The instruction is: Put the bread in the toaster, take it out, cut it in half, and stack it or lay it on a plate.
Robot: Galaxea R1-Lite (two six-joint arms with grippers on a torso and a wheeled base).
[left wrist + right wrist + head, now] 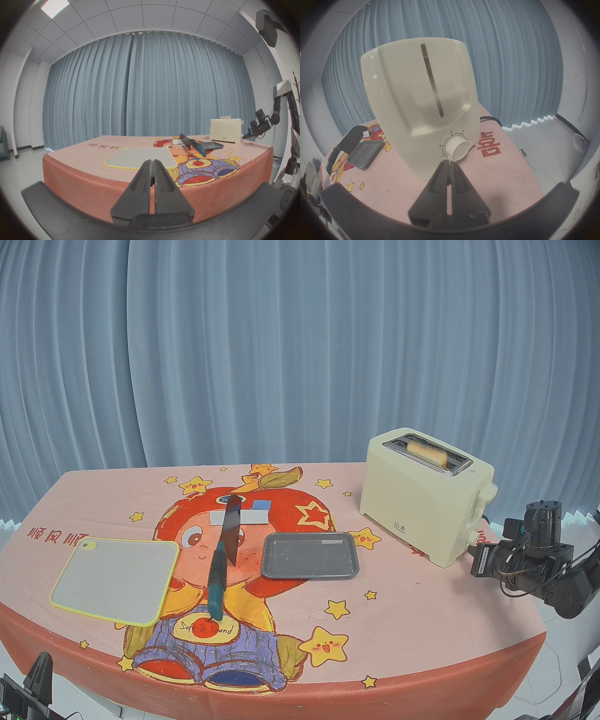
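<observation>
I see the golden bread slice [428, 452] sticking up out of the slot of the cream plastic toaster [425, 505]; my right gripper [450, 164] is pinched together, tips seemingly touching the round dial [456, 147]; my left gripper [153, 162], likewise closed, hangs empty.

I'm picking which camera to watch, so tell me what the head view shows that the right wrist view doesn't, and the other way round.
Head view, not the wrist view: the bread sitting in the top of the toaster, and the cutting board. Right wrist view, not the head view: the long slot in the toaster's end face, and the right gripper shut, tips close to the dial. Both: the toaster, the grey tray, the knife.
</observation>
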